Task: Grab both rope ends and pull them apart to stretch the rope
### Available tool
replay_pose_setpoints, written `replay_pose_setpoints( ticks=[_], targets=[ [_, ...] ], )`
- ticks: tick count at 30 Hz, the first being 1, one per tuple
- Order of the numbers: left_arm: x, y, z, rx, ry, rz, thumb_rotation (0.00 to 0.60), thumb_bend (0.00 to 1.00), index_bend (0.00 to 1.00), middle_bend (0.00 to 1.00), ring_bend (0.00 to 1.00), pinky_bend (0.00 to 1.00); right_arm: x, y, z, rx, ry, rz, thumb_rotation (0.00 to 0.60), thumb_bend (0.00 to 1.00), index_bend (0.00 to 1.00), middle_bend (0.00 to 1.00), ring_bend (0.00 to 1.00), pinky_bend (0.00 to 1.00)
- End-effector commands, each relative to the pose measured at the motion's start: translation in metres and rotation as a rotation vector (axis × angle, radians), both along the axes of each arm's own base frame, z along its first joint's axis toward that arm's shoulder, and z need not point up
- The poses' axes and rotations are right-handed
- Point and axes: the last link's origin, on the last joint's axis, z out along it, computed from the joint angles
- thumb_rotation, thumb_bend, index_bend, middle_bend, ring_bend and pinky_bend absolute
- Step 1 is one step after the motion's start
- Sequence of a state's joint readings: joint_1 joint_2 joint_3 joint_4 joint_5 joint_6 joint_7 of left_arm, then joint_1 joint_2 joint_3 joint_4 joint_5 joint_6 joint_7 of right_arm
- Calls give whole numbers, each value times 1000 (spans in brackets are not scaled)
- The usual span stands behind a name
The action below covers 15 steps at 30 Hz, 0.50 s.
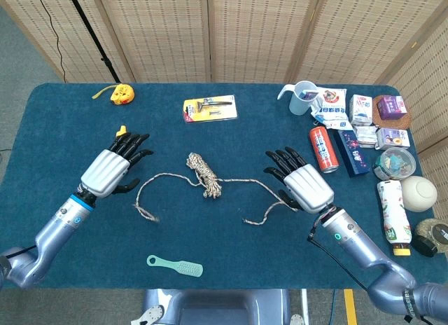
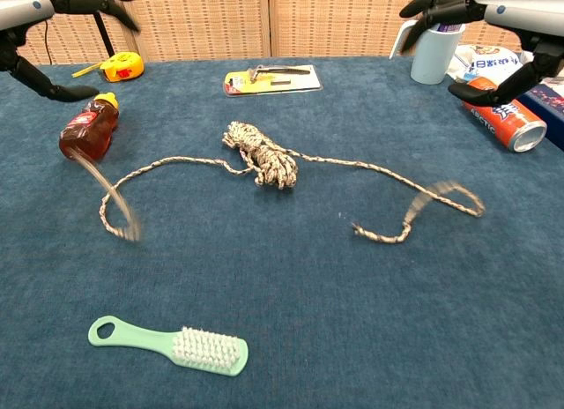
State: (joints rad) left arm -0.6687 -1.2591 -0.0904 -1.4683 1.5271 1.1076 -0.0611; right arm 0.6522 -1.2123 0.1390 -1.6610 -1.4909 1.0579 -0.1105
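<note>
The speckled rope lies slack on the blue table, its knotted bundle in the middle. Its left end curls down near the left hand and looks blurred. The right end loops back toward the centre. My left hand hovers above the left strand with fingers spread, holding nothing. Over the right loop, my right hand is likewise spread and empty.
A honey bottle lies under the left hand. A red can, a cup and packed groceries crowd the right side. A green brush lies near the front edge; a razor pack and tape measure sit at the back.
</note>
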Motion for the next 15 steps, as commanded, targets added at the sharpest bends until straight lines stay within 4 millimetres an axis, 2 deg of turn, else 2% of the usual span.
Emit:
replay_pose_setpoints(
  ticks=[1, 4, 10, 13, 15],
  targets=[
    [1, -1, 2, -3, 15, 18, 600, 180, 0, 0, 0, 0, 0, 1, 0, -5, 5, -4, 460, 300, 5, 0, 0, 0],
    [-3, -2, 7, 12, 10, 38, 600, 171, 0, 0, 0, 0, -4, 2, 6, -25, 11, -11, 432, 276, 0, 0, 0, 0],
    [-25, -12, 28, 72, 31, 103, 600, 181, 0, 0, 0, 0, -23, 4, 27, -84, -3, -63, 438, 276, 12, 0, 0, 0],
    [-38, -21, 41, 99, 48, 146, 600, 177, 11, 0, 0, 0, -36, 6, 38, -132, -12, -98, 530, 276, 63, 0, 0, 0],
    [-46, -28, 49, 118, 55, 169, 600, 177, 60, 0, 0, 0, -45, 8, 45, -154, -17, -119, 593, 276, 124, 0, 0, 0]
  ],
)
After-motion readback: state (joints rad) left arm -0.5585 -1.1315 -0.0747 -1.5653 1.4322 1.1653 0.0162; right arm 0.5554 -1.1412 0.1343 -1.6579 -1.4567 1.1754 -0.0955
